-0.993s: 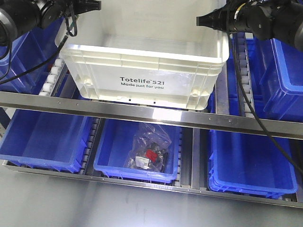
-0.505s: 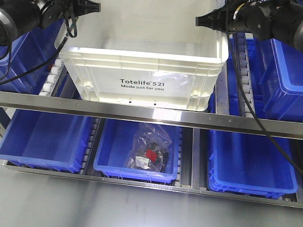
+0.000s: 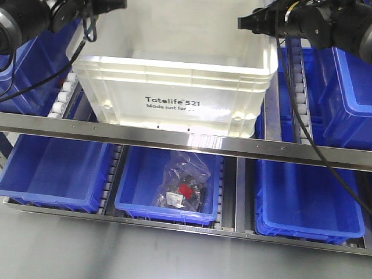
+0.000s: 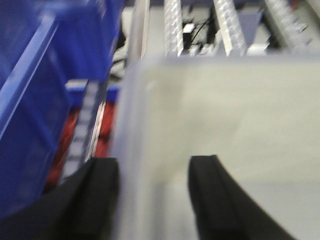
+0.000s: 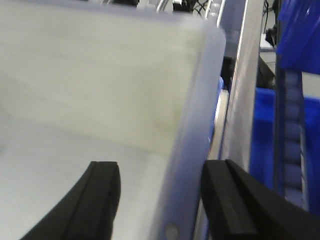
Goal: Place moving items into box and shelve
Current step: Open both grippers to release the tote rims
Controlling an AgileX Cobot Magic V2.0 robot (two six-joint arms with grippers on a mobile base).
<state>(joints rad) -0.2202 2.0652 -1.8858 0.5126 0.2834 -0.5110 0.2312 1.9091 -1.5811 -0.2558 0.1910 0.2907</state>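
The shelving rack (image 3: 174,138) fills the front view, its steel front rail crossing from left to right, and on its upper level the white Totelife crate (image 3: 174,87) sits in the middle lane, between the roller tracks (image 3: 63,93) at either side. Compared with a second ago the crate has shifted a little to the left: the lower line of its black print is now partly lost in glare and its near wall sits no deeper, so the shelving push looks nearly done. Blue bins (image 3: 55,174) line the lower level along the front edge; the middle one holds a clear plastic bag (image 3: 183,183) with dark and red bits. The left gripper (image 4: 152,195) straddles the crate's left wall, jaws spread with one finger outside and one inside; whether they pinch the wall I cannot tell. The right gripper (image 5: 160,200) straddles the right wall the same way, jaws apart on either side of it, contact unclear. The moving items are not visible in any view; the crate's interior is washed out, so I cannot confirm that they lie inside.
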